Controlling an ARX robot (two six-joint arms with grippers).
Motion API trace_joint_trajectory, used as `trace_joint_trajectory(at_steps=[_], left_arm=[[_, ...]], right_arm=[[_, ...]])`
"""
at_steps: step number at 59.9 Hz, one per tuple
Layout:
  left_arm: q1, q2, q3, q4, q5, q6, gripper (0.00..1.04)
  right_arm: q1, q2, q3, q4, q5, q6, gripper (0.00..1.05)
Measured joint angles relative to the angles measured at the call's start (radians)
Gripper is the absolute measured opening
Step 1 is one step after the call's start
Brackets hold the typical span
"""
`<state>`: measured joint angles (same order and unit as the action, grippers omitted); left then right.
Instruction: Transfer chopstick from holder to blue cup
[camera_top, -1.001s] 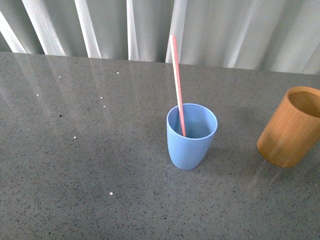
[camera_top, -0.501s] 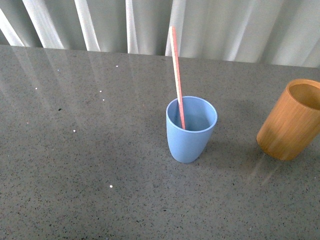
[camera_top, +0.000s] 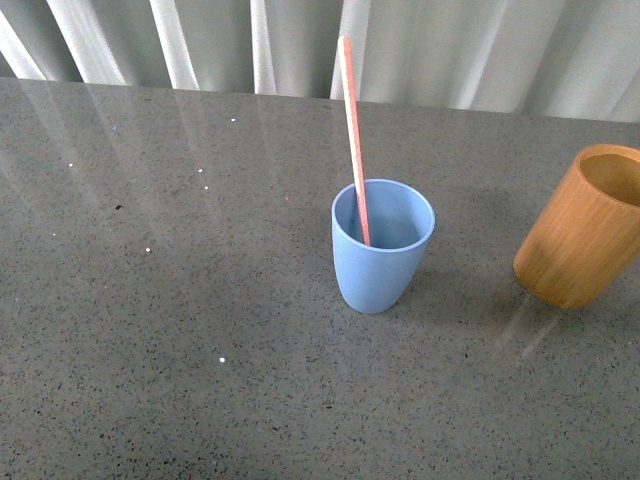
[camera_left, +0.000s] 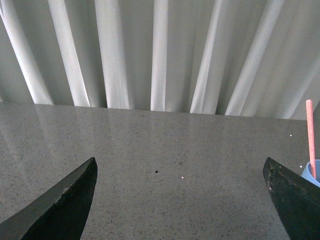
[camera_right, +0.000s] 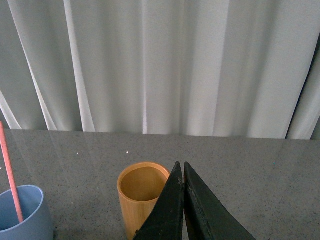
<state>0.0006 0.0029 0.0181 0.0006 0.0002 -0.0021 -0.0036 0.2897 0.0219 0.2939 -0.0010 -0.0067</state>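
A: What takes up most of the scene?

B: A grey speckled surface (camera_top: 180, 330) fills nearly the whole front view, and a white pleated curtain (camera_top: 450, 50) hangs along its far edge.

A: And the things standing on it?

B: Two cups, well apart. The holder (camera_top: 580, 235) stands at the right, orange-brown with straight sides and a thick rim; the right wrist view looks down into it and finds it empty. The blue cup (camera_top: 381, 247) stands upright near the middle, to the holder's left.

A: Where is the chopstick?

B: The chopstick (camera_top: 353, 130) is inside the blue cup. Its lower end rests down in the cup, its shaft leans against the far-left part of the rim, and its upper end tilts slightly to the left, rising well above the rim in front of the curtain. It is pink-red with a paler face.

A: Are the arms near it?

B: Neither arm appears in the front view. In its own wrist view the left tool (camera_left: 180, 200) is released, its two dark fingers spread wide over bare surface, with the blue cup and chopstick at the edge of that picture. The right tool (camera_right: 183, 200) is clenched, its fingers pressed together with nothing between them, with the holder just behind them.
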Motion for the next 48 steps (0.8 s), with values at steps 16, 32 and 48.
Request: trace_joint_trajectory(at_steps=[16, 32, 48], left_arm=[[0.000, 0.000, 0.000, 0.000, 0.000, 0.000, 0.98], [0.000, 0.000, 0.000, 0.000, 0.000, 0.000, 0.98], [0.000, 0.000, 0.000, 0.000, 0.000, 0.000, 0.98]], right_arm=[[0.000, -0.076, 0.000, -0.076, 0.000, 0.000, 0.01], [0.000, -0.222, 0.000, -0.257, 0.000, 0.003, 0.01], [0.001, -0.285, 0.000, -0.292, 0.000, 0.003, 0.01]])
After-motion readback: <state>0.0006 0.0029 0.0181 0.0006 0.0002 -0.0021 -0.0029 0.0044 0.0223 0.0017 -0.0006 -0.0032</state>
